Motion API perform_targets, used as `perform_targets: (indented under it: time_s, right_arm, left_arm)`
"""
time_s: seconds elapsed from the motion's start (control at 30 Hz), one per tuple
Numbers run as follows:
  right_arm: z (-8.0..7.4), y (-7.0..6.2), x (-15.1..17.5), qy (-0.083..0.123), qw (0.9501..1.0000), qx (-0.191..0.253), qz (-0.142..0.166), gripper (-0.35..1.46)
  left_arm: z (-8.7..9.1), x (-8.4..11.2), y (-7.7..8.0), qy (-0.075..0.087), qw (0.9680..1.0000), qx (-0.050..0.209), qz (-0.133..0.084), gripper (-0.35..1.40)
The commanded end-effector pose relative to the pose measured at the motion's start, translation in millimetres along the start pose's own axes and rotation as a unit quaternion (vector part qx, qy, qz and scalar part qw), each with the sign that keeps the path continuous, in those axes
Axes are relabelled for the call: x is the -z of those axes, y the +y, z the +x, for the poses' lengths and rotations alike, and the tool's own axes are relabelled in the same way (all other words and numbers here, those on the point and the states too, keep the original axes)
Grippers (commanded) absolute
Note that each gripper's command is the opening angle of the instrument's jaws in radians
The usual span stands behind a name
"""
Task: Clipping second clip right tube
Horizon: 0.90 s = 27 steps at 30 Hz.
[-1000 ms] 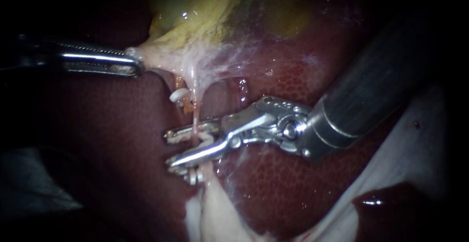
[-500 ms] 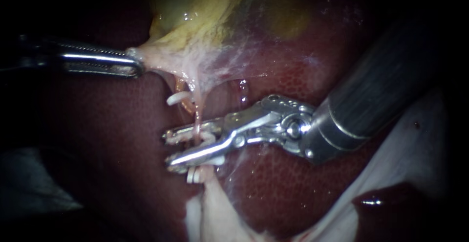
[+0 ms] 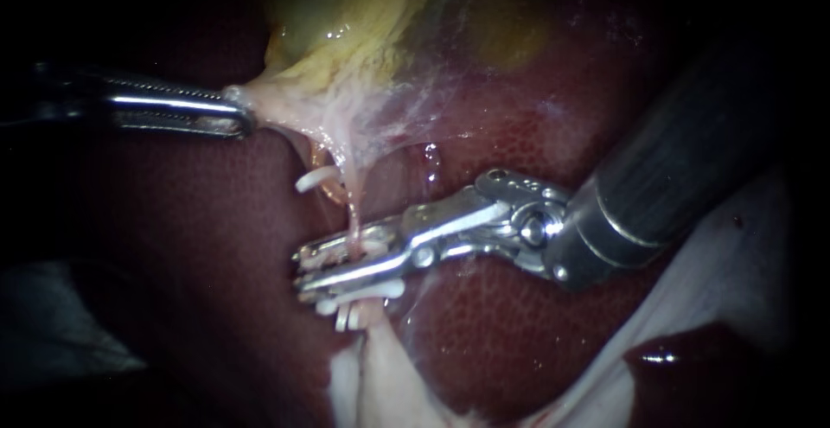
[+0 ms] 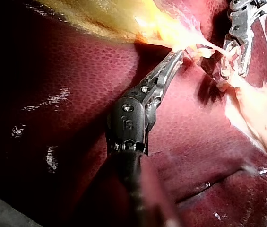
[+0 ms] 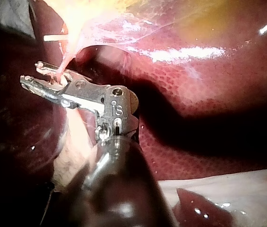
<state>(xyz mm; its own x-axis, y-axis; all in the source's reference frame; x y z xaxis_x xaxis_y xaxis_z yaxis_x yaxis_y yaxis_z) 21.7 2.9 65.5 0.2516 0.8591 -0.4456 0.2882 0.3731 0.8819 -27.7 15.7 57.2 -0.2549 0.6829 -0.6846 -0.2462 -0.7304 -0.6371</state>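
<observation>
This is a surgical bench set-up: a dark-red liver (image 3: 216, 246) with its yellow gallbladder (image 3: 346, 22) lies on a white sheet (image 3: 743, 255), which shows bare at the lower left. The right instrument's (image 3: 303, 271) jaws are small, hinged steel.

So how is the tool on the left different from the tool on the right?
The left instrument lies level; the right instrument slants in from the upper right. The left one's slim jaws are shut on the gallbladder's pale edge; the right one's longer jaws squeeze a white clip around the thin tube. The right one looks thicker. Both are shiny metal and both are gripping something.
</observation>
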Motion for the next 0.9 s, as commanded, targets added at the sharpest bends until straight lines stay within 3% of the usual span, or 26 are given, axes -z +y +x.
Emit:
perform_targets:
  time_s: [0.03, 0.27, 0.9]
  right_arm:
    - [-0.1, 0.0, 0.1, 0.000, 1.0000, 0.000, 0.000, -0.11]
    - [-0.3, -0.2, 0.4, -0.001, 0.9999, -0.014, 0.001, -0.35]
    - [-0.9, -0.6, 0.8, -0.005, 0.9996, -0.028, 0.003, -0.35]
  left_arm:
    - [0.0, 0.0, 0.0, 0.000, 1.0000, 0.000, 0.000, -0.35]
    - [0.0, 0.0, -0.1, 0.000, 1.0000, 0.000, 0.000, -0.35]
    - [0.0, -0.2, -0.2, 0.000, 1.0000, 0.000, 0.000, -0.35]
